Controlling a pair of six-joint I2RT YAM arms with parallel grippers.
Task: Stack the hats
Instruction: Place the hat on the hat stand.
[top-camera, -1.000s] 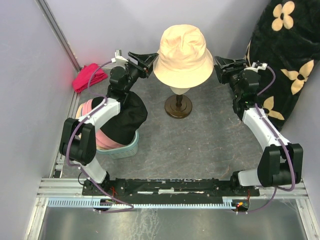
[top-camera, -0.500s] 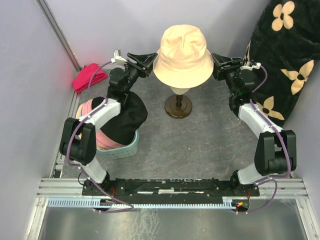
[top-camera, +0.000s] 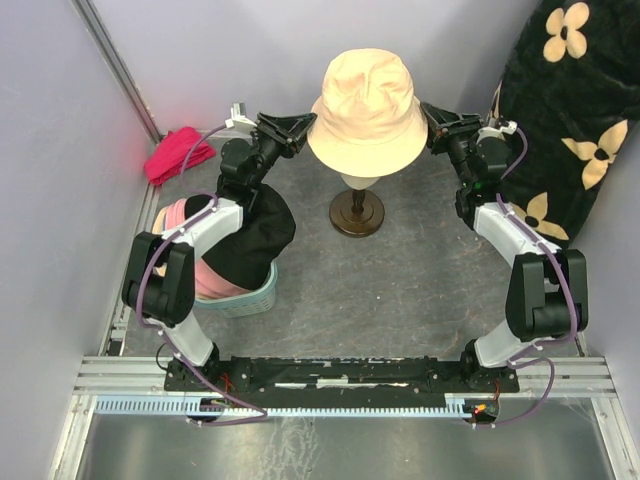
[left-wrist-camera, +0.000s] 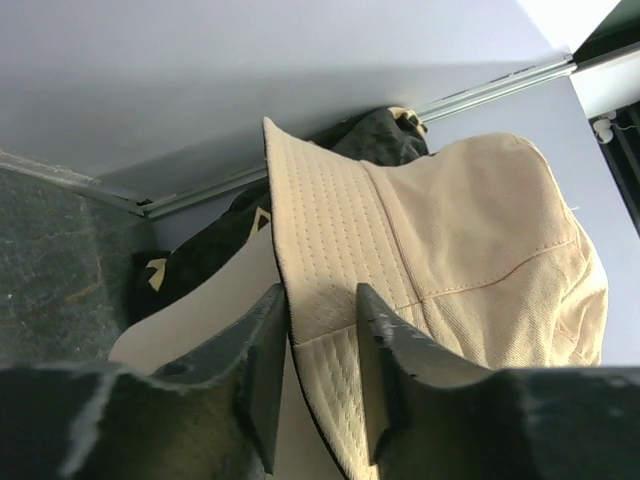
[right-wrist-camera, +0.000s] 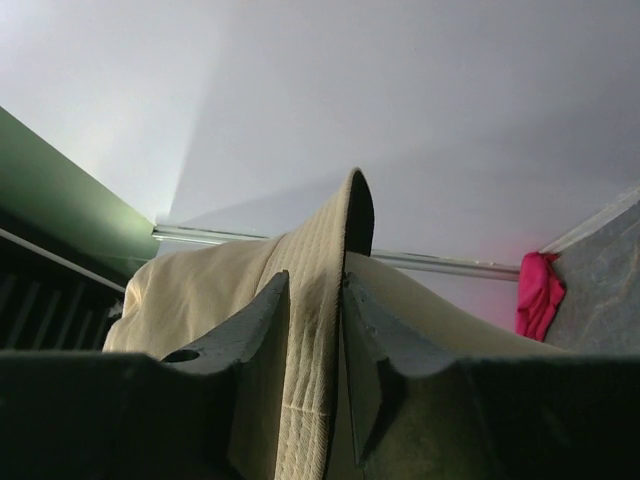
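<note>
A beige bucket hat (top-camera: 366, 105) sits on the cream mannequin head (left-wrist-camera: 200, 320) at the back centre. My left gripper (top-camera: 310, 125) is at the hat's left brim and my right gripper (top-camera: 428, 112) at its right brim. In the left wrist view the stitched brim (left-wrist-camera: 320, 260) runs between the part-open jaws of the left gripper (left-wrist-camera: 320, 292), with a gap at one side. The right gripper (right-wrist-camera: 315, 277) straddles the brim (right-wrist-camera: 318, 300) more narrowly. A black hat (top-camera: 255, 235) lies over a pink hat (top-camera: 205, 275) in a basket.
The pale teal basket (top-camera: 255, 298) stands at the left by my left arm. The head's dark round stand (top-camera: 357, 212) is mid-table. A magenta cloth bundle (top-camera: 178, 155) lies at the far left. A black flowered blanket (top-camera: 570, 120) fills the right back corner.
The right gripper has moved slightly inward onto the beige hat's brim, with the left already there, and the jaws of both have narrowed around it. The hat has not moved.
</note>
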